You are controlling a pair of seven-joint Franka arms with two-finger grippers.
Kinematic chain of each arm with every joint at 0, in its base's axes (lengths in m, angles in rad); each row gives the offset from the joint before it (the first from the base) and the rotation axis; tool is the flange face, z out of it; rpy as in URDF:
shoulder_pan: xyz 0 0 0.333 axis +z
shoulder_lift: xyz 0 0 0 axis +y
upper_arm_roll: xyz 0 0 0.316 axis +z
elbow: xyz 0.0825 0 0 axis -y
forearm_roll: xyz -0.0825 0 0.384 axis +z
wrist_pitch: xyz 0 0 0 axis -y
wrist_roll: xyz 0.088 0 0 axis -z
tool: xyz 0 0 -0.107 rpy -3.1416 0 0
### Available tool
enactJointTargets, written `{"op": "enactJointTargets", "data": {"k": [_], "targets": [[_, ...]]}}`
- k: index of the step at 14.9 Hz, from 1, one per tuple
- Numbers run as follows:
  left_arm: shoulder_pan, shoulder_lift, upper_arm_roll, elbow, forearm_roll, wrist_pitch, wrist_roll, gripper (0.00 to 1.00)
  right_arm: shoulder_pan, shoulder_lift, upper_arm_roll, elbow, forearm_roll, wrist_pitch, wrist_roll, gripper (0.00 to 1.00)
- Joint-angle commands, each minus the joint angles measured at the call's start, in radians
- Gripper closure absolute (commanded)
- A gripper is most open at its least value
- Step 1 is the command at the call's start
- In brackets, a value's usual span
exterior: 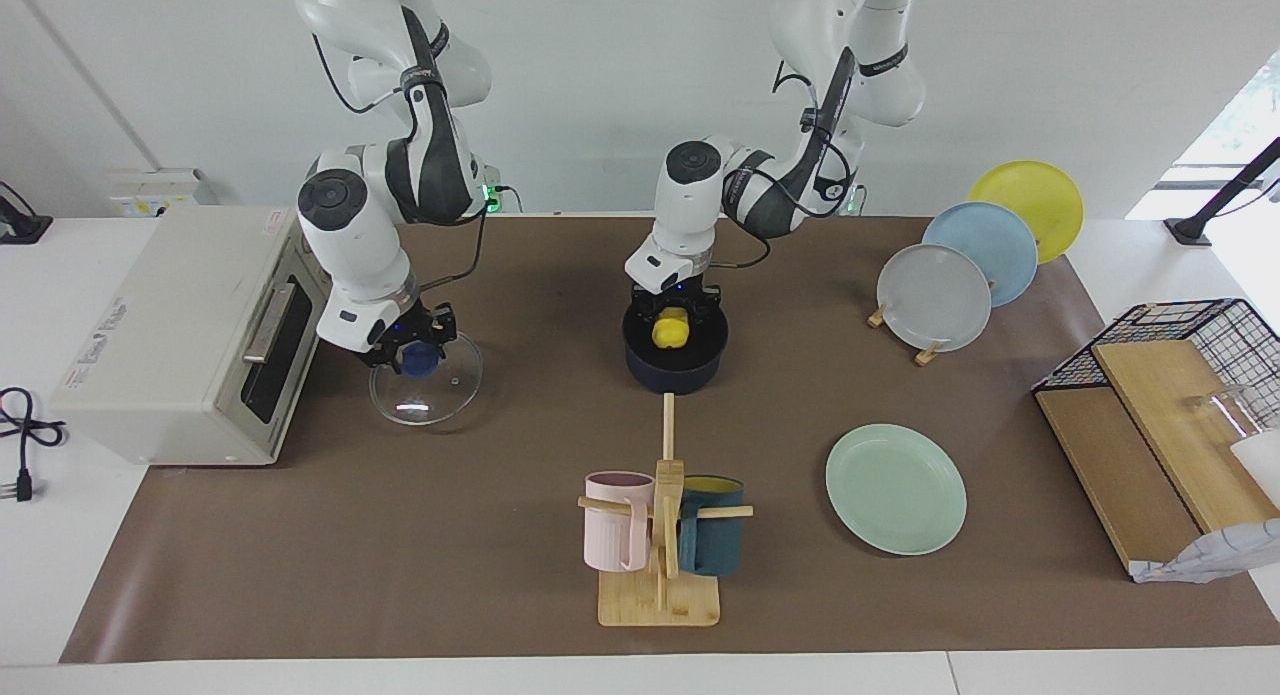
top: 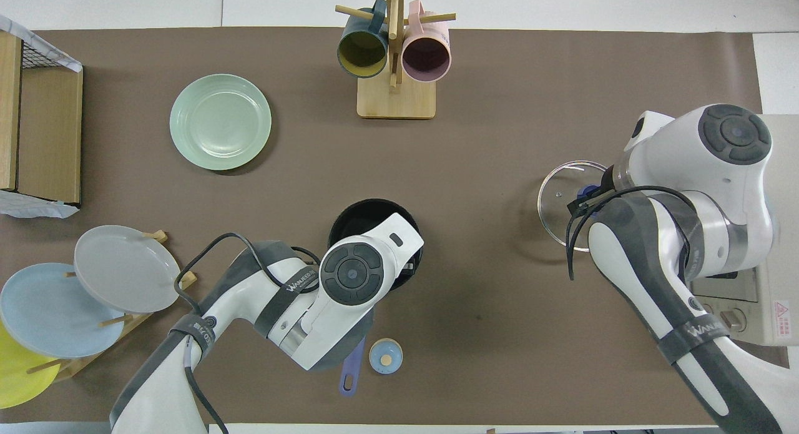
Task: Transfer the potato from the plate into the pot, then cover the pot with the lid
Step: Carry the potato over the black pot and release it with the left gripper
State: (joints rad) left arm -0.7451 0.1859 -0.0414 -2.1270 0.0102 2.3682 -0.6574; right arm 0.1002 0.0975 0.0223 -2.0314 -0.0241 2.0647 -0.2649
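The yellow potato (exterior: 670, 330) hangs in the mouth of the dark navy pot (exterior: 675, 377), at about rim height. My left gripper (exterior: 672, 320) is shut on it from above. In the overhead view the left hand covers most of the pot (top: 356, 212), and only the blue handle (top: 351, 374) sticks out toward the robots. The mint-green plate (exterior: 895, 487) lies bare, farther from the robots than the pot. The glass lid (exterior: 440, 390) hangs level above the mat at the right arm's end. My right gripper (exterior: 410, 353) is shut on its blue knob (exterior: 418, 363).
A toaster oven (exterior: 170, 335) stands beside the lid. A wooden mug rack (exterior: 665, 535) with a pink and a teal mug stands farther out than the pot. Grey, blue and yellow plates (exterior: 935, 297) stand in a rack. A wire basket with boards (exterior: 1170, 405) is at the left arm's end. A small blue-topped object (top: 385, 356) lies by the pot's handle.
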Motion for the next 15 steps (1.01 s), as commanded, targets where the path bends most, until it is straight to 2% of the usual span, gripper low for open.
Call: {"op": "enactJointTargets", "data": {"k": [1,2,4,5,9,12,15], "targets": [[-0.03,-0.011,0.017,-0.033,0.016,0.022,-0.002,0.91,0.032,-0.001,0.01,0.063,-0.007,-0.076,0.021,0.99],[-0.03,-0.013,0.017,-0.033,0.016,0.022,-0.002,0.61,0.051,0.002,0.01,0.08,-0.007,-0.093,0.03,1.0],[-0.027,-0.011,0.015,-0.033,0.017,0.022,-0.001,0.34,0.075,0.002,0.01,0.088,-0.007,-0.104,0.081,1.0],[-0.025,-0.011,0.015,-0.033,0.016,0.022,-0.002,0.15,0.079,0.002,0.01,0.088,-0.007,-0.106,0.091,1.0],[-0.017,-0.005,0.015,-0.027,0.017,0.023,0.005,0.0,0.079,0.002,0.011,0.085,-0.007,-0.106,0.095,1.0],[0.002,-0.014,0.02,-0.004,0.016,0.002,0.019,0.0,0.079,0.002,0.011,0.085,-0.007,-0.107,0.098,1.0],[0.055,-0.049,0.018,0.109,0.011,-0.177,0.047,0.0,0.087,-0.001,0.011,0.085,-0.007,-0.117,0.119,1.0]]}}
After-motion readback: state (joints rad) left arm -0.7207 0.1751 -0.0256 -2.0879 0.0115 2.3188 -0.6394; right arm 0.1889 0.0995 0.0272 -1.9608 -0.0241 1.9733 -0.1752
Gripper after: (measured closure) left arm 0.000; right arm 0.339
